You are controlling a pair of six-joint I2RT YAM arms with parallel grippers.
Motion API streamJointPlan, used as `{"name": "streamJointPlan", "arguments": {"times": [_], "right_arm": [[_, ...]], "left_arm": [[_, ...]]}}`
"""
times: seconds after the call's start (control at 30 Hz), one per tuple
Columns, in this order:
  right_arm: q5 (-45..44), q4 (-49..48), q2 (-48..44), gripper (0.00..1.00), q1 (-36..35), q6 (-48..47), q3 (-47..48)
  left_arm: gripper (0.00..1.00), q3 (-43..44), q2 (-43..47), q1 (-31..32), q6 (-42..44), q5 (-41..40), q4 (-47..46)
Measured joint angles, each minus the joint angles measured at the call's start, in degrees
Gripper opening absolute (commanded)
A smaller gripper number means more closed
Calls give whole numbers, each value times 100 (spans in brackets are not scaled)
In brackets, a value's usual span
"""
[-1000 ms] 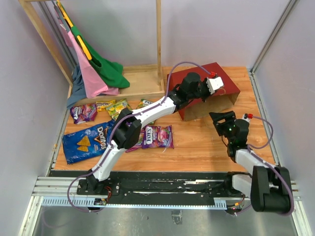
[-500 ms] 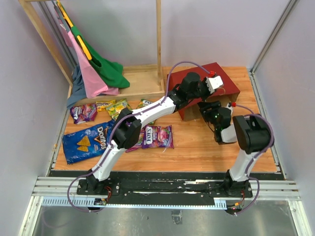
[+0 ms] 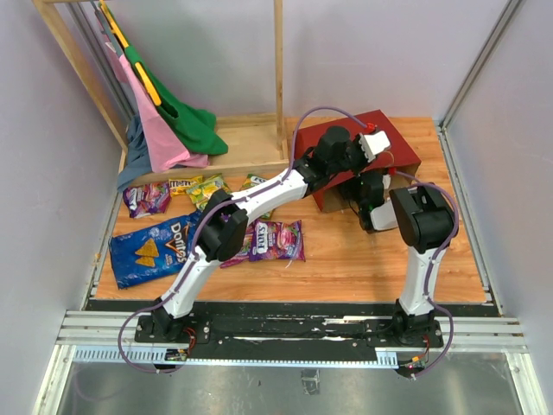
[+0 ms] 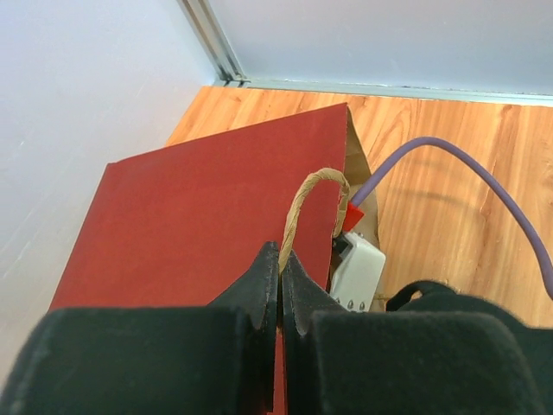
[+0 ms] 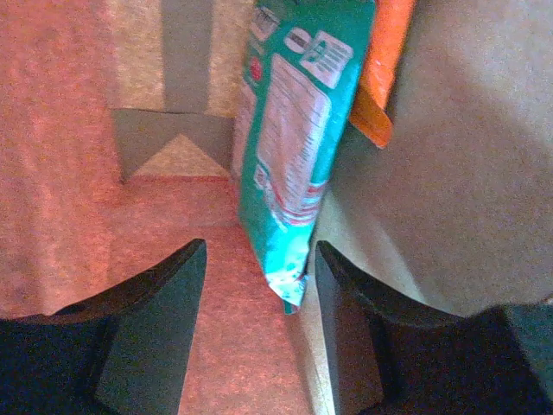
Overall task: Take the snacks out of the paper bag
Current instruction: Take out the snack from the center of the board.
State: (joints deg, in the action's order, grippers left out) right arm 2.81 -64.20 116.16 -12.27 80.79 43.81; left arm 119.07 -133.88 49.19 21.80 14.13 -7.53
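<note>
Progress: right arm (image 3: 415, 220) has just swung into the paper bag (image 3: 404, 154) at upper right, jaws half open and narrowing around the teal packet (image 5: 289, 147) inside, not gripping yet. Left jaws stay pinched on the bag's handle (image 4: 307, 194).

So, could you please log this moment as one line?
left gripper: shut on bag handle | right gripper: open, inside paper bag, around teal packet | orange packet: behind it

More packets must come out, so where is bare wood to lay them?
Bare wood lies in front of the paper bag, between the purple packet and the right arm, down to the near edge. The left side is crowded: Doritos bag and small candy packs beside the wooden rack.
</note>
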Motion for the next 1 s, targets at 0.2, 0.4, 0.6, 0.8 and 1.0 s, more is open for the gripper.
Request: {"name": "streamJointPlan", "arguments": {"times": [0.2, 0.4, 0.6, 0.8, 1.0], "right_arm": [[-400, 872, -26, 54, -243, 164, 129], [-551, 1056, -7, 53, -284, 299, 254], [-741, 1200, 232, 53, -284, 455, 638], [-892, 1344, 481, 47, -284, 584, 1049], [-953, 1491, 651, 4, -284, 627, 1259]], "left_arm": [[1, 0, 0, -13, -4, -120, -4], [1, 0, 0, -72, -48, -190, -7], [1, 0, 0, -85, -72, -254, -4], [0, 0, 0, -85, -90, -280, 9], [0, 0, 2, -85, -85, -339, 17]]}}
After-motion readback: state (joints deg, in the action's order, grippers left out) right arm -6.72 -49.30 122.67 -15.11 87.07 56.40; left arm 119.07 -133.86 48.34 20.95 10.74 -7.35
